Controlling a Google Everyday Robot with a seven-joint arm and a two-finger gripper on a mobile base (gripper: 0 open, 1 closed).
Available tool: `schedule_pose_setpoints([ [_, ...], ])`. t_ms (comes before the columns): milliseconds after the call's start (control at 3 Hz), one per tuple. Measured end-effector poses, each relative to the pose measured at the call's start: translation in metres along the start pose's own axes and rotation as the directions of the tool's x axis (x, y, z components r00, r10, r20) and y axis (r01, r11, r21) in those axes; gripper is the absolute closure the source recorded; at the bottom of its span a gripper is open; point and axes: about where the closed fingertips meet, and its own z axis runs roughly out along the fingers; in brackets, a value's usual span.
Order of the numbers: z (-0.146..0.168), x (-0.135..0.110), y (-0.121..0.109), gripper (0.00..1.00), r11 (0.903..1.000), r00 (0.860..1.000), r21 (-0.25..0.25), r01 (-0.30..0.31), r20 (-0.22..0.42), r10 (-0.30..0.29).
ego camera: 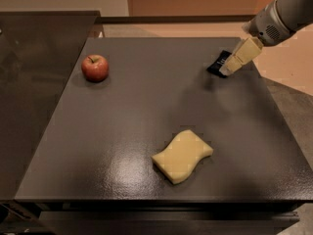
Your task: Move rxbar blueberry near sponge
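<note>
The rxbar blueberry [217,62], a small dark flat bar, lies at the far right of the dark table. My gripper [229,70], pale yellow at its end, comes in from the upper right and sits right over the bar's right end, covering part of it. It does not touch the bar. The sponge [182,155], pale yellow with wavy sides, lies near the table's front edge, well in front of the bar and a little to its left.
A red apple [95,67] stands at the far left of the table [146,102]. A darker counter [34,82] adjoins on the left. The table's right edge runs close by the bar, with floor beyond.
</note>
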Motion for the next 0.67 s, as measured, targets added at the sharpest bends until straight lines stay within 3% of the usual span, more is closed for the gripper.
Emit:
schedule_pose_setpoints([
  [667, 0.0051, 0.0129, -0.0142, 0.0, 0.9985, 0.997, 0.028, -0.047, 0.055, 0.045],
])
